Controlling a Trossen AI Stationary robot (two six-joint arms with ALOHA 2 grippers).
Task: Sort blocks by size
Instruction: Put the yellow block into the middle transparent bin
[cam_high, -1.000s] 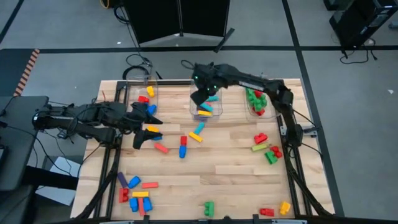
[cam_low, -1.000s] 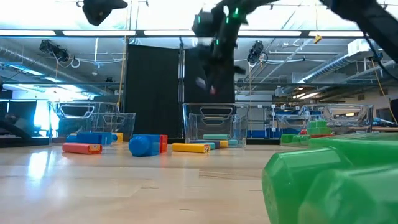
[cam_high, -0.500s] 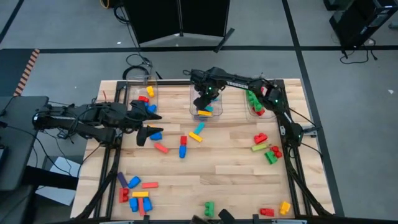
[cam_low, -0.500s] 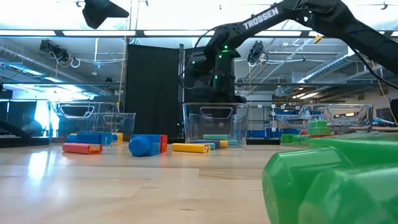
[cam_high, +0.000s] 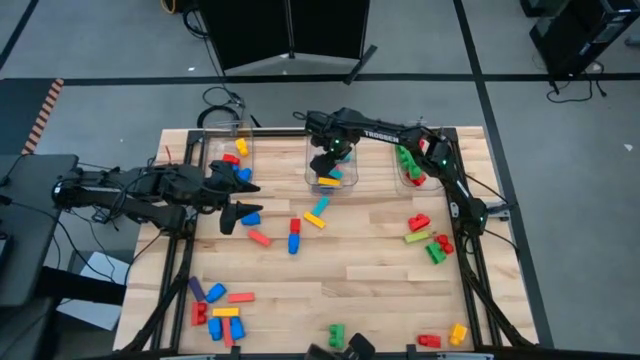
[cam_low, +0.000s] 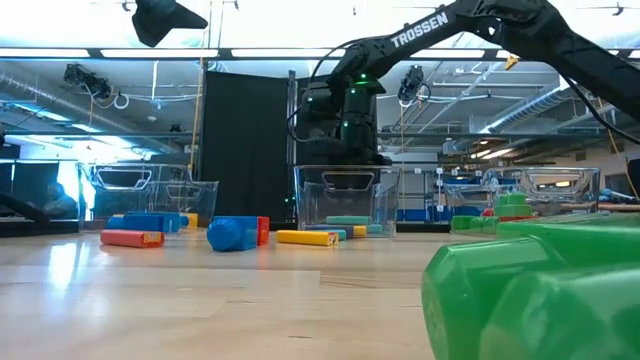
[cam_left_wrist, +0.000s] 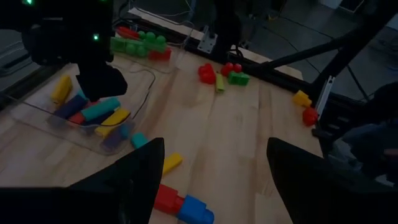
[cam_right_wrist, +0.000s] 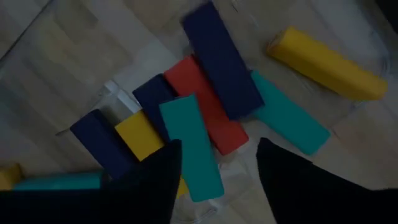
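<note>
R gripper over the middle bin, L arm waiting at table's left edge.

Three clear bins line the far edge: left bin (cam_high: 236, 152), middle bin (cam_high: 331, 168), right bin (cam_high: 412, 168), w/ loose blocks (cam_high: 300, 225) scattered across the table (cam_high: 360, 270). Right gripper (cam_high: 327, 166) points down into the middle bin, fingers apart, nothing between them; long blocks (cam_right_wrist: 211, 106) lie flat beneath it, crisscrossed. Left gripper (cam_high: 235, 200) reaches in level, fingers wide, empty.

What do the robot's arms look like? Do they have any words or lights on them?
Both arms are black and made of chunky jointed pieces. The right arm has the word TROSSEN in white letters along it, and small green lights glow near its wrist. The left arm has dark cables running along it. The right gripper and the left gripper each end in two flat, dark fingers.
</note>
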